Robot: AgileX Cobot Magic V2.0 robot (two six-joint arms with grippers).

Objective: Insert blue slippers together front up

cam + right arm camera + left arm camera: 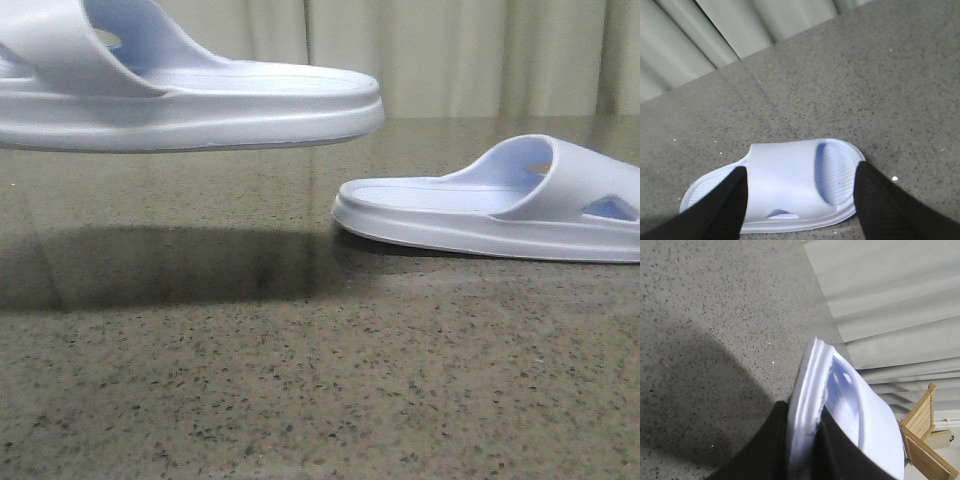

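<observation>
Lifted slipper [190, 95] nearest the front camera, left side, clear of the speckled surface [300, 400], shadow beneath, sole level. Left gripper [805, 440] has its jaws clamped on that slipper's sole edge. Farther back and right, second slipper [500, 200] lies flat on the surface, long axis running left-right, strap to the right. Right gripper [800, 200] hovers above it, jaws spread wide, straddling the strap along the long axis, not touching. Right arm nearer; gripper must turn before descending. Curtain [450, 50] behind
</observation>
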